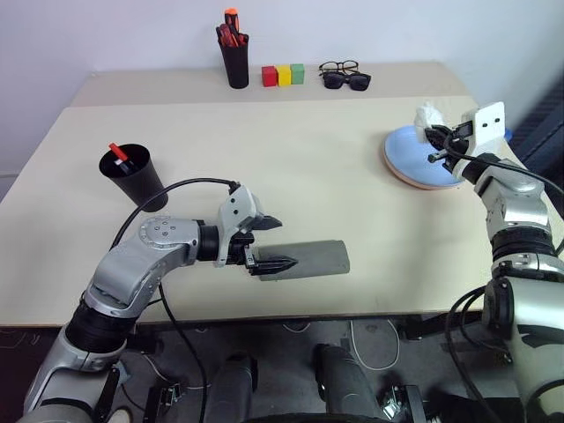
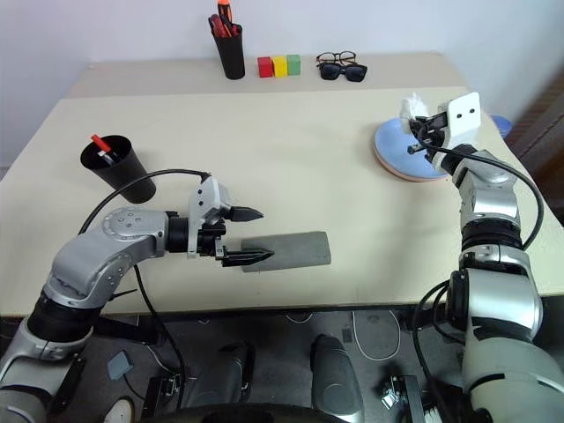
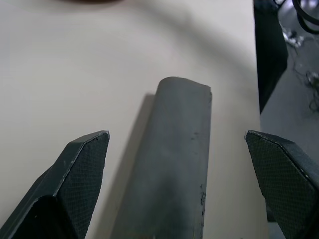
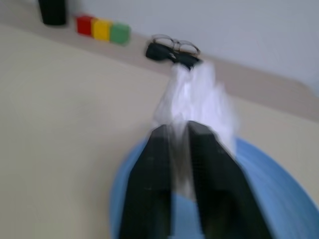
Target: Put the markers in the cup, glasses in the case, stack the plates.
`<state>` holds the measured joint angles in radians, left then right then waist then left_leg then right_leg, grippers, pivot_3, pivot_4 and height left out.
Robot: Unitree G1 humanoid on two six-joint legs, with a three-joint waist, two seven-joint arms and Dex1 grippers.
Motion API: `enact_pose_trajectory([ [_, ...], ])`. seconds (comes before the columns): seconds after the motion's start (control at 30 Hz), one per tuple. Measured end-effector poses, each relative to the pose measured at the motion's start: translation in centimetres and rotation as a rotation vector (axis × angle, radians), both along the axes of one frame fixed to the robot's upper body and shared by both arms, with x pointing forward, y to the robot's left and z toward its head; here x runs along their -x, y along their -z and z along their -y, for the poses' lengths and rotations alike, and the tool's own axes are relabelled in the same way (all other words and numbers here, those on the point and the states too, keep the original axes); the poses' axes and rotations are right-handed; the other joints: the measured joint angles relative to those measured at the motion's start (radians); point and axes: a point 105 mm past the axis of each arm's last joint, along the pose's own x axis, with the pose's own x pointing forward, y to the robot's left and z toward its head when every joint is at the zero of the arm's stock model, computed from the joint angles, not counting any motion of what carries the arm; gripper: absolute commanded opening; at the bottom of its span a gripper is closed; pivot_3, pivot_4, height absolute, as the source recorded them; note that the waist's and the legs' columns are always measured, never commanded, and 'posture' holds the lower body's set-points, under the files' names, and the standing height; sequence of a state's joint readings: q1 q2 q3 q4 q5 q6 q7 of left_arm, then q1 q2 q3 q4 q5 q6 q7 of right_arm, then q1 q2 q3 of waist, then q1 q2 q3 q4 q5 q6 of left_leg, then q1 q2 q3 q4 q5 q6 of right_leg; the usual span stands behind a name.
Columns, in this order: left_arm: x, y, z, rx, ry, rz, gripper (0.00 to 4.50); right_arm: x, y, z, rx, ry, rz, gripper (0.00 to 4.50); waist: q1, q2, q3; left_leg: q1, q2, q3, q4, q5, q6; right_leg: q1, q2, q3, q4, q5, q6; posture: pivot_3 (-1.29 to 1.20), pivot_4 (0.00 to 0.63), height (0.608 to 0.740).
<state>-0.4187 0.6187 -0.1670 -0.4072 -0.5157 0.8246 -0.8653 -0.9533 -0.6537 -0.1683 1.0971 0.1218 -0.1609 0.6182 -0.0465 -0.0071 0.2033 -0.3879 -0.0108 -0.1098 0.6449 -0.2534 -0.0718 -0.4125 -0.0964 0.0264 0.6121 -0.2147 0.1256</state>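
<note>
Left gripper: jaws spread wide over the closed grey case near the table's front edge.
Right gripper: pinching white tissue above the stacked plates.
Markers: standing in the cup.

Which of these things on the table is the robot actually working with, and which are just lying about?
Job: cup, markers, grey case, plates, white wad.
Lying about: pen pot, coloured blocks, sunglasses, black spectacles.
</note>
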Motion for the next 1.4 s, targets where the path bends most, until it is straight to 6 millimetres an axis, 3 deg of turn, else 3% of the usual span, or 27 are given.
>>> enact_pose_trajectory([
  [0.07,0.2,0.4,-0.5,0.008,-0.033,-0.014,4.50,-0.1,1.0,0.2,0.007,0.019,-0.027,2.75,0.000,0.000,0.000,-0.001,0.000,0.000,0.000,0.000,0.000,-0.001,0.000,0.000,0.000,0.000,0.000,0.00,0.150,0.740],
  [0.17,0.1,0.5,-1.0,0.020,-0.083,-0.013,4.50,-0.2,1.2,0.4,0.019,0.039,-0.021,2.75,0.000,0.000,0.000,-0.001,0.000,0.000,0.001,0.000,0.000,-0.001,0.000,0.000,0.001,0.000,0.000,0.00,0.150,0.740],
  [0.4,0.0,-0.7,-2.0,0.169,-0.189,0.127,4.50,0.9,-0.5,1.0,0.078,-0.002,0.094,2.75,0.003,0.000,0.000,0.000,0.000,0.000,0.001,0.000,0.000,0.000,0.000,0.000,0.000,0.000,-0.001,0.00,0.150,0.740],
  [0.53,-0.6,-1.4,-2.6,0.250,-0.271,0.200,4.50,3.6,0.3,2.1,0.095,-0.105,0.081,2.75,0.010,0.000,0.000,0.000,0.000,0.000,0.002,0.000,0.000,0.001,0.000,0.000,-0.001,0.000,-0.001,0.00,0.150,0.740],
  [0.67,-0.8,-0.9,-3.4,0.316,-0.330,0.174,4.50,7.3,1.7,3.7,0.072,-0.156,0.007,2.75,0.008,0.001,0.000,0.001,0.000,0.000,0.002,0.000,0.000,0.002,0.000,0.000,0.000,0.000,-0.001,0.00,0.150,0.740],
  [0.87,0.7,0.5,-5.9,0.290,-0.368,0.161,4.50,14.2,4.3,5.1,0.045,-0.194,-0.152,2.75,0.003,0.001,-0.001,0.003,0.000,0.001,0.002,0.000,0.000,0.003,0.000,0.001,0.001,-0.002,0.001,0.00,0.150,0.740],
  [1.0,1.6,0.9,-7.6,0.260,-0.396,0.153,4.50,17.6,4.6,5.7,0.029,-0.174,-0.204,2.75,0.003,0.001,-0.001,0.003,0.000,0.002,0.005,0.000,0.000,0.003,0.000,0.001,0.000,-0.002,0.001,0.00,0.150,0.740],
  [1.2,2.5,0.6,-8.0,0.245,-0.402,0.164,4.50,19.9,3.8,4.9,0.021,-0.193,-0.204,2.75,0.005,0.001,-0.001,0.002,0.001,0.001,0.004,-0.001,0.000,0.002,0.000,0.001,-0.001,-0.002,0.001,0.00,0.150,0.740],
  [1.4,1.9,0.4,-8.4,0.218,-0.441,0.190,4.50,19.9,3.9,4.5,0.006,-0.188,-0.208,2.75,0.006,0.001,-0.001,0.000,0.001,0.001,0.004,-0.001,0.000,0.001,0.000,0.001,-0.002,-0.002,0.001,0.00,0.150,0.740],
])
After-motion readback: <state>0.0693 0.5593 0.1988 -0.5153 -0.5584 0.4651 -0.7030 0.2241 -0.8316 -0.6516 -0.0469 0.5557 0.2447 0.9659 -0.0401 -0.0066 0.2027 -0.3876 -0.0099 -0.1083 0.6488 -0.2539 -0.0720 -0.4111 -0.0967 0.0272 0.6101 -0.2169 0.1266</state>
